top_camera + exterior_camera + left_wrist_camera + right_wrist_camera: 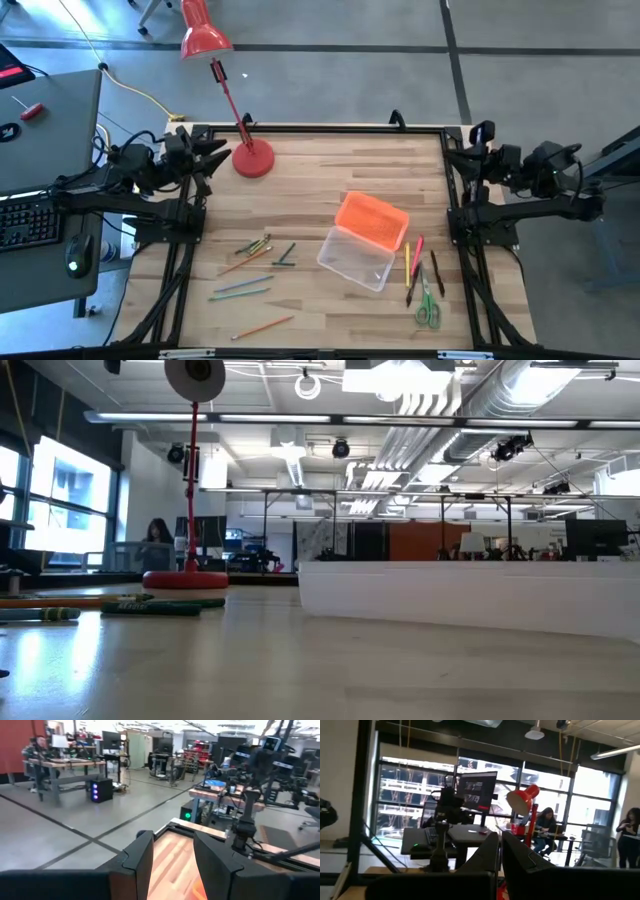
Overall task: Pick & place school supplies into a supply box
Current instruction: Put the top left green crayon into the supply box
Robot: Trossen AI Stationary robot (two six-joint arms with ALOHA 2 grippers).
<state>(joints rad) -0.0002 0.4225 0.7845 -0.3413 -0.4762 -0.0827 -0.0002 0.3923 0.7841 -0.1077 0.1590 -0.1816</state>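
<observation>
In the high view, the left gripper and the right gripper are both parked at the far corners of the pale wooden table, holding nothing. The small clear plastic supply box lies near the table's middle, its bright orange gridded lid resting tilted against its far side. A loose scatter of thin pencils and pens lies on the left gripper's side of the box; a few more pens and the green-handled scissors lie on the right gripper's side, long axes running roughly toward the near edge. Each group is nearer its own arm, well apart from the fingers. In the low view, pencils lie flat beside the red desk lamp; no gripper shows. In the left wrist view, the left fingers stand apart. In the right wrist view, the right fingers are together.
</observation>
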